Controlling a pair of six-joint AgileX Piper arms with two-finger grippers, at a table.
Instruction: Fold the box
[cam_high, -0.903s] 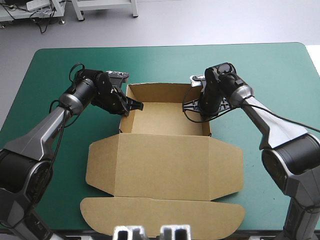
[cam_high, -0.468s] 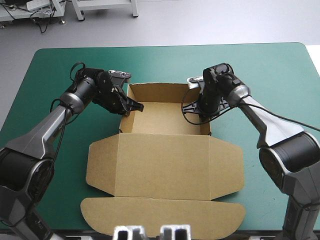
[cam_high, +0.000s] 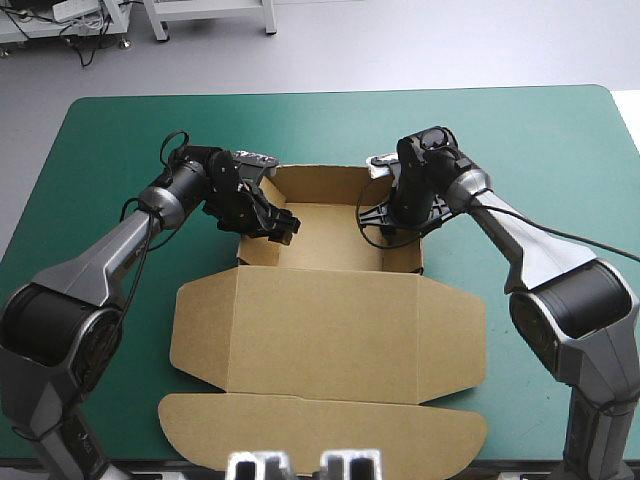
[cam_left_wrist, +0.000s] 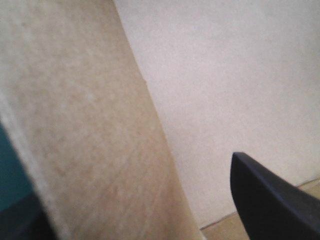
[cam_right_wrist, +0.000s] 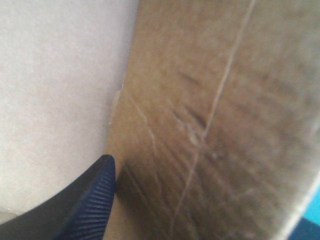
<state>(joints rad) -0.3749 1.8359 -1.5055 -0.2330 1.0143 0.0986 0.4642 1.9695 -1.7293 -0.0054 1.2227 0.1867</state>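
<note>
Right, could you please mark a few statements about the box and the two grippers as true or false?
1. The lid of the box lies flat on the teal-green cover. True.
2. The left gripper is at the box's left wall. True.
3. The right gripper hangs over the lid. False: it is at the box's right wall.
4. The box's far wall lies flat. False: it stands upright.

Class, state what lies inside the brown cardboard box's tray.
Bare floor of the brown cardboard box, with the black left claw and black right claw reaching in at its side walls. Floor beneath them is hidden.
</note>
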